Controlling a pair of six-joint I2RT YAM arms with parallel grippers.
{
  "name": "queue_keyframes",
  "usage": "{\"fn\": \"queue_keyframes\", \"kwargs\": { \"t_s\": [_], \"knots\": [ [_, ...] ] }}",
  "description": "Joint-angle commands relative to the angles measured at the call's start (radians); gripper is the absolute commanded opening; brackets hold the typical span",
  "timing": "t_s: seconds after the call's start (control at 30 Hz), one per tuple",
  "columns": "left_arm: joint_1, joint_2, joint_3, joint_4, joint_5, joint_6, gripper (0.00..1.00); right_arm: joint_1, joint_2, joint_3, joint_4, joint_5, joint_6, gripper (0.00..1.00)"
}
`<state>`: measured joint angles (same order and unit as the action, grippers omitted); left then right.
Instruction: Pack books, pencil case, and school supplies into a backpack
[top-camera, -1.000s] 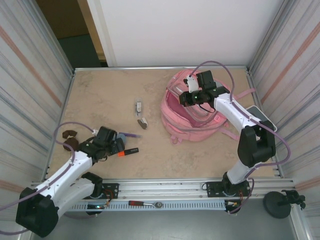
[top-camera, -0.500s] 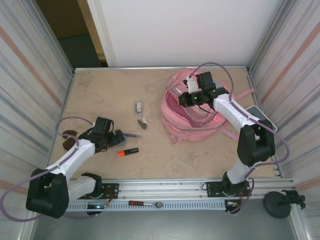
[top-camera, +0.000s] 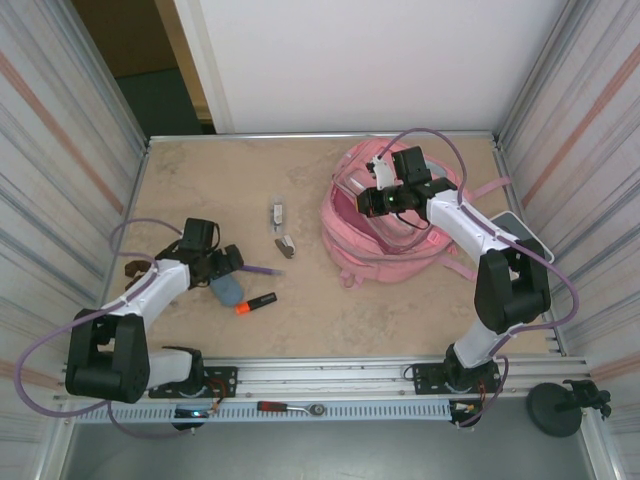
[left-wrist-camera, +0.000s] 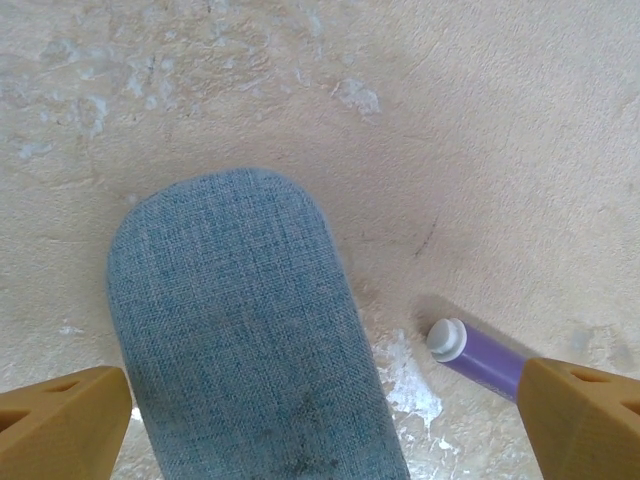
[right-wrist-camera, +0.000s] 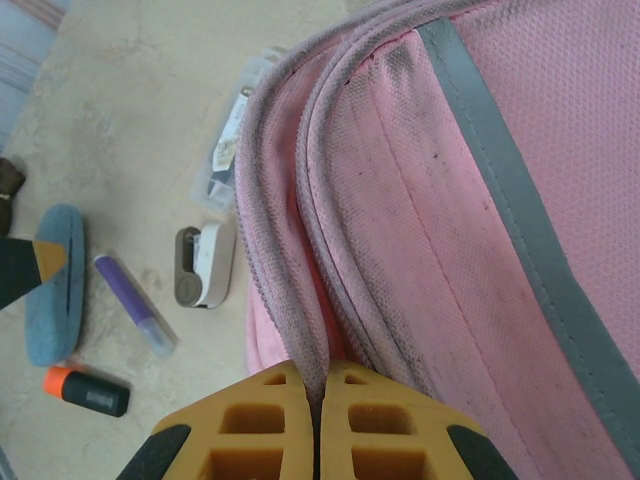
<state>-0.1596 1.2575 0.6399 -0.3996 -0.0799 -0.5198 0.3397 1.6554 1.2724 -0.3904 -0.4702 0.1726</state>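
The blue-grey pencil case (left-wrist-camera: 240, 330) lies flat on the table (top-camera: 200, 190) between the wide-apart fingers of my open left gripper (left-wrist-camera: 320, 430), which hangs just above it (top-camera: 220, 264). From the top, the pencil case (top-camera: 228, 290) sits at the near left. A purple pen (left-wrist-camera: 480, 355) lies beside the right finger (left-wrist-camera: 585, 410), and an orange-and-black marker (top-camera: 257, 302) lies just nearer. The pink backpack (top-camera: 395, 225) rests at the right. My right gripper (right-wrist-camera: 320, 400) is shut on its zipper edge at the left rim (top-camera: 372, 200). The books are out of view.
A small grey-white piece (top-camera: 285, 245) and a clear rectangular box (top-camera: 277, 213) lie mid-table, left of the backpack. Two dark brown objects (top-camera: 137, 280) sit at the far left edge. Metal walls close in both sides.
My left arm has moved toward the far side, leaving the pencil case uncovered beside the marker; its jaws stayed open. The right gripper has kept its hold on the backpack's rim.
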Motion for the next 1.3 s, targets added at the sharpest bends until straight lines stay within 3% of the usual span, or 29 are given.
{"fn": "queue_keyframes", "kwargs": {
  "t_s": [0.0,0.1,0.3,0.53,0.8,1.1,1.27],
  "knots": [
    [-0.041,-0.018,0.004,-0.040,-0.076,-0.013,0.99,-0.012,-0.018,-0.013,0.018,-0.016,0.010,0.01],
    [-0.070,-0.014,0.000,-0.065,-0.131,-0.036,0.99,-0.012,-0.019,-0.017,0.022,-0.021,0.011,0.01],
    [-0.099,0.011,-0.023,-0.049,-0.125,-0.058,0.98,-0.013,-0.023,-0.020,0.022,-0.022,0.011,0.01],
    [-0.109,0.028,-0.037,-0.027,-0.107,-0.062,0.84,-0.013,-0.032,-0.028,0.028,-0.015,0.014,0.01],
    [-0.109,0.040,-0.046,-0.019,-0.111,-0.071,0.82,-0.013,-0.025,-0.028,0.027,-0.027,0.017,0.01],
    [-0.087,0.013,-0.063,-0.011,-0.108,-0.082,0.62,-0.013,-0.039,-0.038,0.030,-0.020,0.015,0.01],
    [-0.087,-0.077,-0.063,-0.042,-0.157,-0.095,0.57,-0.019,-0.057,-0.041,0.022,-0.017,0.014,0.01]
  ]
}}
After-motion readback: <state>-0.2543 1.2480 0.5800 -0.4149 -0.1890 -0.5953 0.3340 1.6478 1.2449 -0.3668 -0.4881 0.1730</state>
